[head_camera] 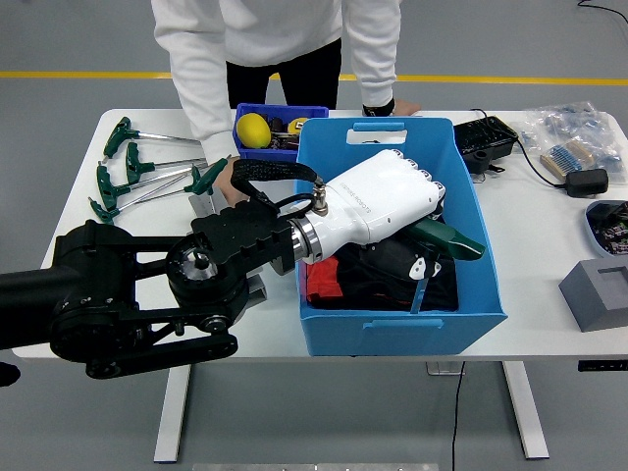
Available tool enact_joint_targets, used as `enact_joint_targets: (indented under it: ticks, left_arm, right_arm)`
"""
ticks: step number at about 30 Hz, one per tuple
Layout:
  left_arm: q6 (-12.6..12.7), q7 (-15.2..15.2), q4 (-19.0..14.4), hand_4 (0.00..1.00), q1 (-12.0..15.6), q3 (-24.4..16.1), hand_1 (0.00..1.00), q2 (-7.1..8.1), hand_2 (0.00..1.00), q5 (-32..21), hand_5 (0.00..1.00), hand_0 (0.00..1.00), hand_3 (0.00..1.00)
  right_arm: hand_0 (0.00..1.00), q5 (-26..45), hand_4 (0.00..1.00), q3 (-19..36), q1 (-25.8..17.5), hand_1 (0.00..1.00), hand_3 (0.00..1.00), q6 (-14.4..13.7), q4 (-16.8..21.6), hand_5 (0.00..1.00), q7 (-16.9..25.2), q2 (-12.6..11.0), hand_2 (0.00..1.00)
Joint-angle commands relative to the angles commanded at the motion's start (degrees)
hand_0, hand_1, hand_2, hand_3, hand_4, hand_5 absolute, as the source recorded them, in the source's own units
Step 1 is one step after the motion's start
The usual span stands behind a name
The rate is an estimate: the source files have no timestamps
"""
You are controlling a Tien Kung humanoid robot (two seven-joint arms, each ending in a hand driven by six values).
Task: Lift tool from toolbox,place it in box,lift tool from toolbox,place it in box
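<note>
White table (147,285), grey floor behind. Blue box (471,221) sits center-right w/ dark cloth (388,285) inside. Green-handled tool (446,238) is grasped by left hand (378,208), fingers clenched on it, inside the box nr its front edge. Small toolbox (257,149) at far edge; more green tools (137,177) at far-left corner.

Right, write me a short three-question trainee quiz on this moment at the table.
1. True or false: the left hand is inside the blue box.
2. What does that hand hold?
A. a green-handled tool
B. a yellow ball
C. a cable
3. Fill in: the other green-handled tools lie on the table to the box's ____.

Key:
1. True: it reaches in over the black cloth.
2. A
3. left
</note>
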Motion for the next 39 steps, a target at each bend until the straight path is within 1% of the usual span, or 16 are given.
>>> enact_joint_targets:
  ticks: [2,7,11,12,17,18,20,23,24,26,29,30,32,35,36,39]
  left_arm:
    - [0.1,0.3,1.1,0.727,-0.2,0.2,0.002,-0.64,0.002,0.1,0.39,0.122,0.021]
    - [-0.1,0.3,2.8,0.729,-0.7,1.0,0.002,-1.48,0.017,-1.2,0.38,0.141,0.039]
    - [-0.2,-0.5,4.9,0.729,-1.2,2.0,0.002,-2.66,0.017,-3.0,0.38,0.141,0.039]
    - [-0.2,-0.8,5.3,0.782,-1.4,2.2,0.029,-2.97,0.058,-3.4,0.396,0.196,0.077]
    - [-0.6,-2.0,8.1,0.782,-2.9,3.6,0.029,-5.39,0.058,-5.8,0.396,0.196,0.077]
    - [-0.7,-2.3,8.8,0.822,-3.0,3.8,0.04,-5.83,0.074,-6.3,0.429,0.21,0.095]
    - [-1.1,-2.9,10.5,0.822,-3.3,4.2,0.04,-7.02,0.074,-7.3,0.429,0.21,0.095]
    - [-1.4,-3.7,12.2,0.822,-3.4,4.8,0.04,-8.25,0.074,-7.9,0.429,0.21,0.095]
    - [-1.4,-4.0,12.6,0.838,-3.4,5.0,0.056,-8.6,0.087,-8.1,0.448,0.213,0.106]
    - [-1.1,-4.7,14.4,0.838,-3.8,5.1,0.056,-10.02,0.087,-8.3,0.448,0.213,0.106]
    - [-0.8,-5.4,16.4,0.838,-4.3,4.9,0.056,-11.3,0.087,-8.0,0.448,0.213,0.106]
    - [-0.8,-5.6,17.0,0.879,-4.5,4.8,0.157,-11.62,0.169,-7.9,0.487,0.271,0.214]
    - [-0.8,-6.0,19.0,0.879,-4.9,4.7,0.157,-12.67,0.169,-7.7,0.487,0.271,0.214]
    - [-0.9,-6.7,21.3,0.879,-5.2,4.7,0.157,-13.31,0.169,-7.2,0.487,0.271,0.214]
    - [-0.9,-6.9,22.0,0.888,-5.2,4.8,0.345,-13.45,0.341,-7.2,0.496,0.365,0.419]
    - [-1.0,-7.8,24.5,0.888,-5.6,5.2,0.345,-14.28,0.341,-7.5,0.496,0.365,0.419]
  right_arm:
    - [0.706,0.0,0.872,-0.1,0.1,0.673,0.615,0.0,0.0,0.783,0.0,0.0,0.744]
    - [0.706,-0.1,0.871,-0.2,0.2,0.673,0.615,0.0,0.0,0.782,0.0,-0.2,0.744]
    - [0.706,0.1,0.871,-0.6,0.4,0.673,0.615,0.0,0.0,0.782,0.0,-0.3,0.744]
    - [0.706,0.2,0.871,-0.8,0.4,0.675,0.613,0.0,0.0,0.782,0.0,-0.3,0.744]
    - [0.706,0.0,0.871,-1.3,0.7,0.675,0.613,0.0,0.0,0.782,-0.1,-0.4,0.744]
    - [0.706,-0.1,0.871,-1.3,0.8,0.673,0.615,0.0,0.0,0.781,-0.1,-0.5,0.744]
    - [0.706,-0.3,0.871,-1.3,0.9,0.673,0.615,0.0,0.0,0.781,-0.2,-0.6,0.744]
    - [0.706,-0.6,0.871,-1.4,1.2,0.673,0.615,0.0,0.0,0.781,-0.3,-0.7,0.744]
    - [0.705,-0.7,0.871,-1.6,1.3,0.673,0.613,0.0,0.0,0.781,-0.3,-0.7,0.744]
    - [0.705,-0.7,0.871,-2.2,1.6,0.673,0.613,0.0,0.0,0.781,-0.4,-0.9,0.744]
    - [0.705,-0.4,0.871,-3.5,2.1,0.673,0.613,-0.1,0.0,0.781,-0.5,-1.1,0.744]
    - [0.706,-0.3,0.871,-3.9,2.3,0.674,0.614,-0.1,0.0,0.78,-0.5,-1.2,0.744]
    - [0.706,0.0,0.871,-4.7,2.6,0.674,0.614,-0.1,0.0,0.78,-0.5,-1.4,0.744]
    - [0.706,0.1,0.871,-5.2,2.9,0.674,0.614,-0.1,0.0,0.78,-0.5,-1.5,0.744]
    - [0.705,0.2,0.871,-5.4,3.0,0.674,0.614,-0.1,0.0,0.78,-0.5,-1.5,0.745]
    - [0.705,1.0,0.871,-6.3,3.2,0.674,0.614,-0.1,0.0,0.78,-0.3,-1.6,0.745]
